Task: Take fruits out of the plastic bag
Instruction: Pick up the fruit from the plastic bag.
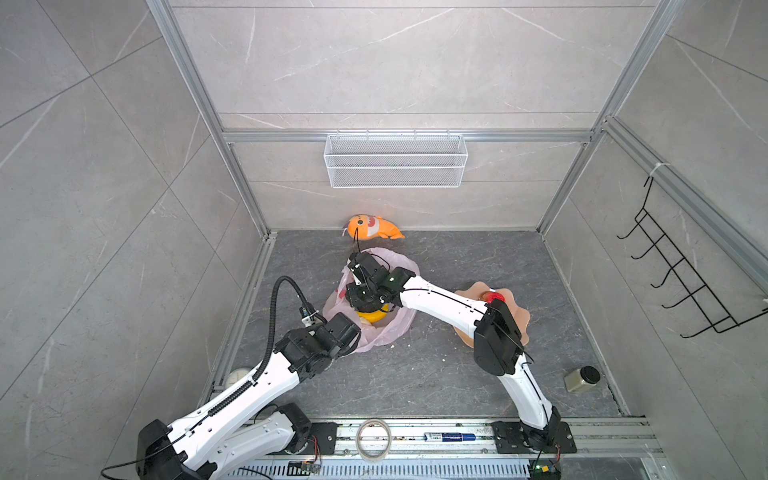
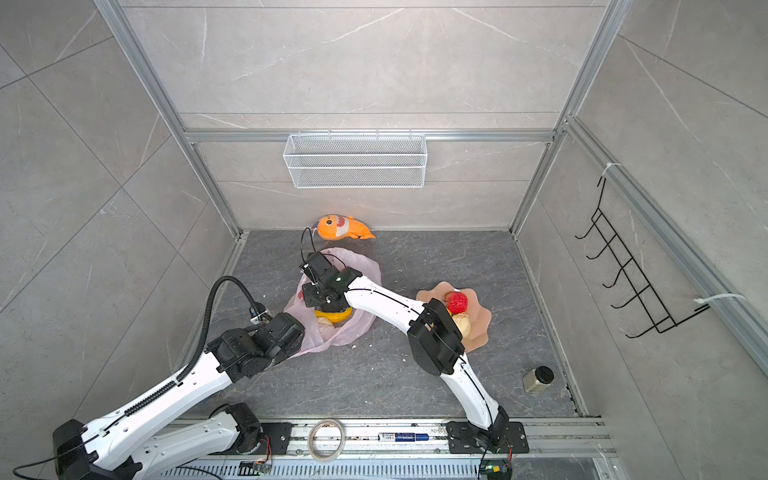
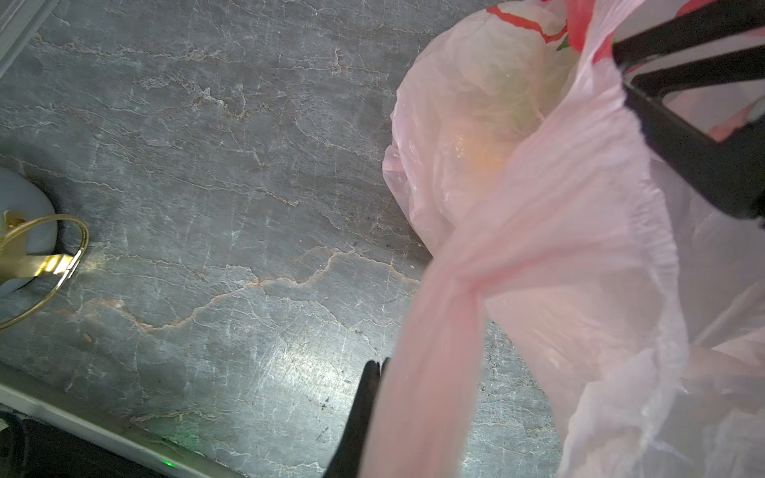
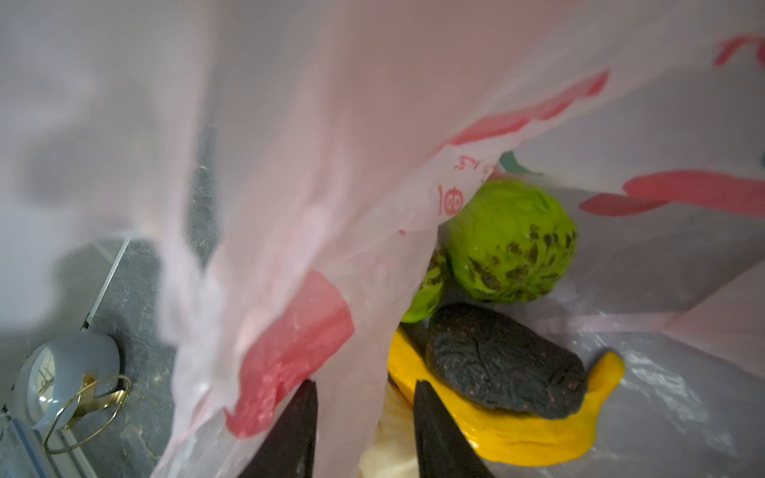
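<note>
The left gripper (image 3: 378,364) is closed on one handle of the plastic bag (image 3: 579,248), and the handle runs from its black fingertips (image 3: 366,397) as a taut, twisted pink band into the bag's crinkled wall. Through the thin film a pale green lump (image 3: 505,82) and a blurred orange-yellow patch (image 3: 480,157) show dimly inside the bag. Red print (image 3: 525,22) marks its skin, and black bars (image 3: 695,132) of the other arm stand against its rim. Well apart from the bag, a small white rounded object (image 3: 20,207) with a gold wire stand (image 3: 49,265) sits on the grey veined table (image 3: 207,165), near a metal rail (image 3: 82,422).
</note>
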You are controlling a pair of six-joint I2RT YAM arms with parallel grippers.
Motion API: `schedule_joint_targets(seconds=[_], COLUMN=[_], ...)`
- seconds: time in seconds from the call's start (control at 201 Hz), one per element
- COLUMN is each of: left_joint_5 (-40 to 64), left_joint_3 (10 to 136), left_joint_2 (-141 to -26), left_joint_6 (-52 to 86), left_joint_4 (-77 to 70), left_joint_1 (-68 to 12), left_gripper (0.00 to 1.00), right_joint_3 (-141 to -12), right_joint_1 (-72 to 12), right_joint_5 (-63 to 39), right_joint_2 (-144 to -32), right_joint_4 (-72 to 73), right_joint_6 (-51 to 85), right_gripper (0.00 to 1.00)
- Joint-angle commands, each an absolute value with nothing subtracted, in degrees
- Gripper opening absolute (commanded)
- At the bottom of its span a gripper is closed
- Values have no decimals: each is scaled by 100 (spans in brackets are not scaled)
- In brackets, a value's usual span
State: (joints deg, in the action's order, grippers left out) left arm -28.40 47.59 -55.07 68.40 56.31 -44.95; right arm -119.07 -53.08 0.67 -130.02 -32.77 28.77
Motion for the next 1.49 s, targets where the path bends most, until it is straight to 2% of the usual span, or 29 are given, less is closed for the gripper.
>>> schedule_joint_targets(seconds=[0.0,0.339,0.592,0.682,0.826,1.011,1.489], left_joint_5=[-2979,-3004,-3181,-3199,-3199,-3199,-3230], left_joint_3=[4785,4833,5065,5081,5080,5089,5470], left_joint_2=[-5515,-5519,-5664,-5728,-5791,-5858,-6380], left_joint_6=[6897,6950,6942,6944,6969,7010,6247], left_joint_4=[5783,5854,5933,5893,5819,5767,5336], left_joint_1=[-4460,-4463,-4447,-4445,-4445,-4438,-4057], left_gripper=[0,0,0,0,0,0,0], right_joint_3=[-12386,-13416,-12938,-12906,-12936,-12992,-13458], right_joint_1=[-5284,-5108,-5013,-4935,-4871,-4809,-4667], right_joint_5=[414,633,718,638,577,501,200], right_joint_2=[-13197,-14005,-13875,-13886,-13959,-14069,-14606], right_joint_4=[-3575,-4356,-4246,-4236,-4219,-4136,-4021], right_joint_6=[2866,2783,2636,2606,2507,2408,2425], right_gripper=[40,42,44,48,63,74,77])
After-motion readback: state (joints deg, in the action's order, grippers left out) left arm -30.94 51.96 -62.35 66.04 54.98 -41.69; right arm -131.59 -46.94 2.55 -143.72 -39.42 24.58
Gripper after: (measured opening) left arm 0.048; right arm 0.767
